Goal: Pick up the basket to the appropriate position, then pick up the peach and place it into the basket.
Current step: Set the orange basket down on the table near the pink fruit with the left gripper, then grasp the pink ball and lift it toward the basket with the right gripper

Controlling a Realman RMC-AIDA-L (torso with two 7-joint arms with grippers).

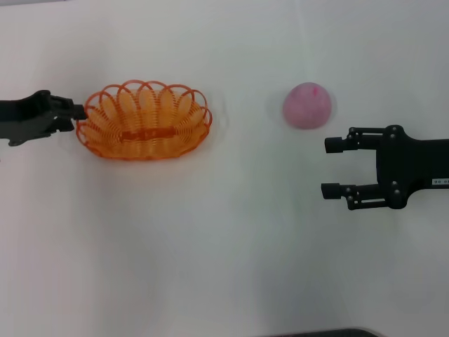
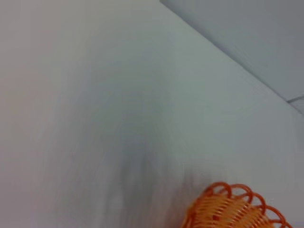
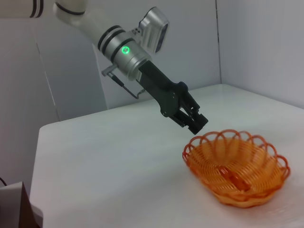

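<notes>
The orange basket (image 1: pixel 144 121) sits on the white table at the left; it also shows in the left wrist view (image 2: pixel 232 209) and the right wrist view (image 3: pixel 236 166). My left gripper (image 1: pixel 79 112) is at the basket's left rim with its fingers together; in the right wrist view (image 3: pixel 196 124) it hangs just above that rim, and I cannot tell whether it touches it. The pale pink peach (image 1: pixel 306 105) lies on the table at the right. My right gripper (image 1: pixel 335 167) is open and empty, nearer to me than the peach and slightly right of it.
The white table (image 1: pixel 210 232) spreads around both things. In the right wrist view its edge (image 3: pixel 35 137) and grey walls stand behind the left arm.
</notes>
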